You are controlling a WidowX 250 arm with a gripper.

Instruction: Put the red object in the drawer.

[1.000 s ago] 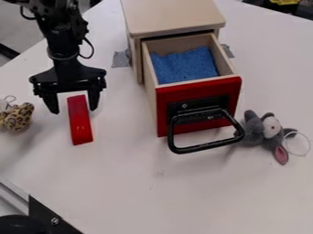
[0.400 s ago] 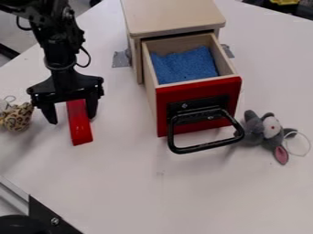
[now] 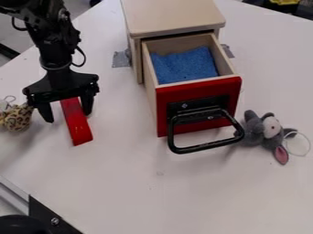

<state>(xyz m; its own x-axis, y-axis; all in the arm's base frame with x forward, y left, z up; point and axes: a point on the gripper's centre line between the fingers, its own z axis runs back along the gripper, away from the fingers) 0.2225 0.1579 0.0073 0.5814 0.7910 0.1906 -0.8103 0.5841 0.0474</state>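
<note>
Your gripper [image 3: 67, 117] stands astride the red block [image 3: 79, 127], left of the open drawer [image 3: 198, 87].
From the left, you have a leopard-print toy [image 3: 16, 117] near one finger, then the gripper pointing down with its fingers apart and the block's far end between them; the finger nearer the drawer is close beside the block, though you can't tell whether they touch. Your block lies on the white table [image 3: 128, 183]. Next comes the wooden cabinet [image 3: 172, 17], its red-fronted drawer pulled out with blue material [image 3: 185, 65] inside, then a grey plush toy [image 3: 269, 131] beside it.
</note>
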